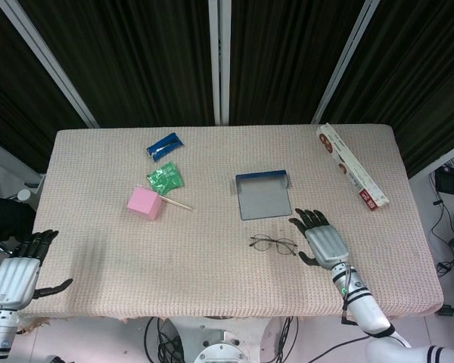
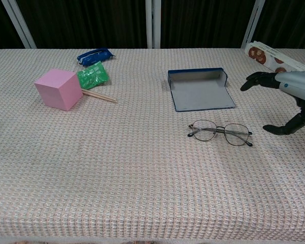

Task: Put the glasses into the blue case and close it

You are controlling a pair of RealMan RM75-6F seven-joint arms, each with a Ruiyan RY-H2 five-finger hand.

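Thin-framed glasses (image 1: 273,243) (image 2: 220,131) lie flat on the woven tablecloth, just in front of the blue case (image 1: 263,195) (image 2: 200,89), which lies open with its grey inside up. My right hand (image 1: 322,238) (image 2: 287,94) hovers open just right of the glasses, fingers spread, holding nothing. Off the table's front left corner, my left hand (image 1: 19,269) is open and empty; the chest view does not show it.
A pink cube (image 1: 144,203) (image 2: 58,89), a pair of wooden chopsticks (image 2: 99,96), a green packet (image 1: 165,178) (image 2: 93,75) and a blue packet (image 1: 164,145) (image 2: 95,54) sit at the back left. A long box of baking paper lies at the back right.
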